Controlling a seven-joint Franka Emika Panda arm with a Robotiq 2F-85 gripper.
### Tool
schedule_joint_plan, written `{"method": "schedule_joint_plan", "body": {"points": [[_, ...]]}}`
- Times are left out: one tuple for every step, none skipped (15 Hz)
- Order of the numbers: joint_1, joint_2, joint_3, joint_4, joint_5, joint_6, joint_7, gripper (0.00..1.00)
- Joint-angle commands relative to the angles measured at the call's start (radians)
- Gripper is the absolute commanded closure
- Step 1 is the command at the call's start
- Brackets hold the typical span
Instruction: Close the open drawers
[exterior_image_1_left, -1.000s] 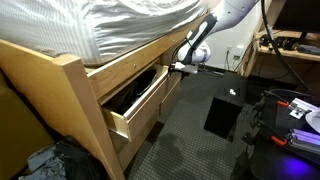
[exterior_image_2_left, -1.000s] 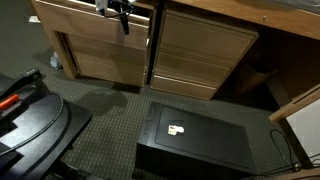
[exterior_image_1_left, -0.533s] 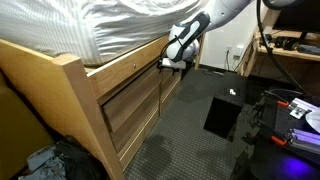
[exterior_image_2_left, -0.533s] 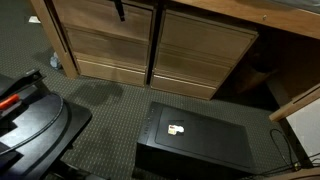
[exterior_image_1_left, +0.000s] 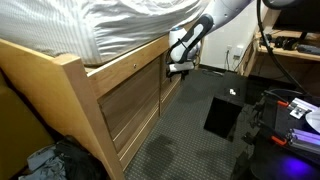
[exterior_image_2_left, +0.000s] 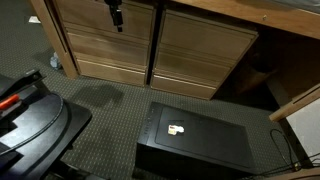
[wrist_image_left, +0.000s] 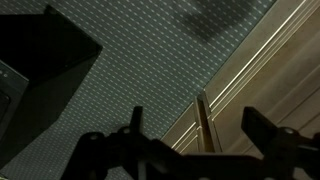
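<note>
The pine drawers (exterior_image_1_left: 130, 105) of the bed frame sit flush with the frame in both exterior views, and no gap or clothes show. Their flat front panels (exterior_image_2_left: 105, 45) are stacked left of a vertical post, with a matching bank (exterior_image_2_left: 205, 45) to its right. My gripper (exterior_image_1_left: 176, 66) hangs just in front of the upper panel near that post; from above, the gripper (exterior_image_2_left: 115, 15) is at the panel's top edge. In the wrist view the gripper (wrist_image_left: 198, 125) is open, its two dark fingers (wrist_image_left: 135, 120) wide apart, with only pine fronts (wrist_image_left: 250, 90) and carpet between them.
A black box (exterior_image_1_left: 225, 115) stands on the carpet in front of the bed; this box (exterior_image_2_left: 205, 135) bears a small white label. A black machine (exterior_image_2_left: 30, 120) fills one floor corner. A desk (exterior_image_1_left: 290, 45) with cables is past the bed. Clothes (exterior_image_1_left: 45, 162) lie by the bedpost.
One second ago a drawer stood pulled out with dark clothes inside; half a second ago it was flush. Since then my gripper has drawn back slightly from the panel.
</note>
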Motion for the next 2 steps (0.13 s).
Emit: {"method": "schedule_joint_plan", "body": {"points": [[-0.020, -0.001, 0.021, 0.005, -0.030, -0.008, 0.011, 0.00], [-0.021, -0.001, 0.021, 0.005, -0.031, -0.011, 0.007, 0.00]]}}
